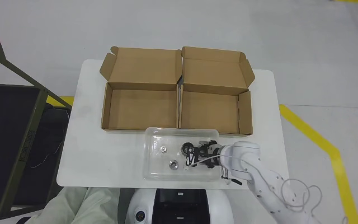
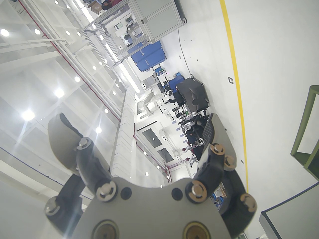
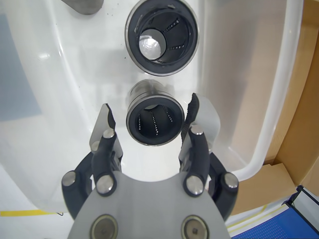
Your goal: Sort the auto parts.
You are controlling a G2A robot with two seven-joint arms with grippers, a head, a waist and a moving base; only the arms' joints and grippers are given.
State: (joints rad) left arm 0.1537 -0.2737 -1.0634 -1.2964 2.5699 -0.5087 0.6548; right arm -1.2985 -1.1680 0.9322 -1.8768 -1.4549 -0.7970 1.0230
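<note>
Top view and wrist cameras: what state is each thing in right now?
Left cardboard box, open, empty.
Right cardboard box, open, empty.
Plastic tray, holding metal parts.
Right gripper, fingers open on either side of a bearing.
Left gripper, fingers open, empty.

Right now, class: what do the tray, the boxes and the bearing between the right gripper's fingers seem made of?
Tray: likely plastic, glossy translucent white. Boxes: matte brown cardboard, folded flaps. Linear bearing: seemingly polished metal shell, black liner perhaps plastic, shiny ball rows.
</note>
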